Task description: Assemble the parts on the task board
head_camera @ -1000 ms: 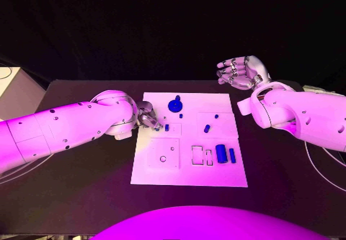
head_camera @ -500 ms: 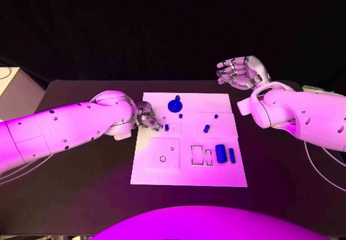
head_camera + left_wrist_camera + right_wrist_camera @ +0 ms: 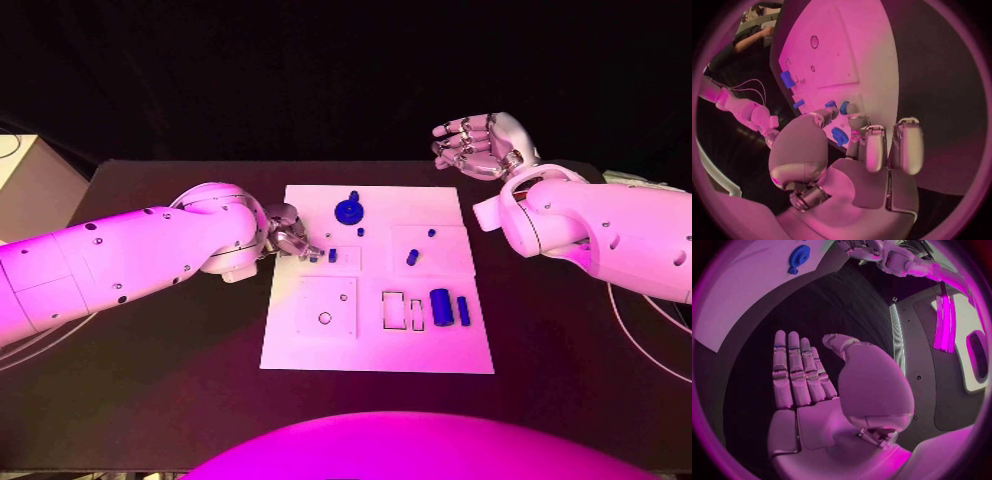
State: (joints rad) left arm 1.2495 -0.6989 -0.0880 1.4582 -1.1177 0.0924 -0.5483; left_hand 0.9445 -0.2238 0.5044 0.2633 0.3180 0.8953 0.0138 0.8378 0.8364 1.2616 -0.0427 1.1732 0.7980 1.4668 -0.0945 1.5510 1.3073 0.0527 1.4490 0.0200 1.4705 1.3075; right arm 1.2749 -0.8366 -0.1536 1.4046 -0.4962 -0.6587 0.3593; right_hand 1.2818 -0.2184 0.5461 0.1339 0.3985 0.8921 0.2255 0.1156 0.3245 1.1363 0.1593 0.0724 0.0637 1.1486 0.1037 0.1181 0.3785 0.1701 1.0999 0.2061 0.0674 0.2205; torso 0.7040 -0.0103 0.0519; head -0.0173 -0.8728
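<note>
Head view: the left hand [image 3: 289, 238] sits at the left edge of the task board [image 3: 378, 340], fingertips bunched beside a small blue part [image 3: 332, 256]. Other blue parts lie on the board: a round disc [image 3: 349, 211] near the far edge and four cylinders [image 3: 450, 307] to the right. The right hand [image 3: 483, 142] is raised beyond the board's far right corner, well apart from it.
Left wrist view: the thumb [image 3: 820, 117] and fingers [image 3: 856, 122] close on a small blue piece [image 3: 840, 135] over the board (whether they truly grip it, I cannot tell).
Right wrist view: the right hand's fingers [image 3: 795, 370] lie straight and together, palm bare, holding nothing; the disc [image 3: 799, 256] lies far off.
Risk: a shallow pinch could let the piece twist or slip, so it would jam at its slot.
Writing: none readable.
</note>
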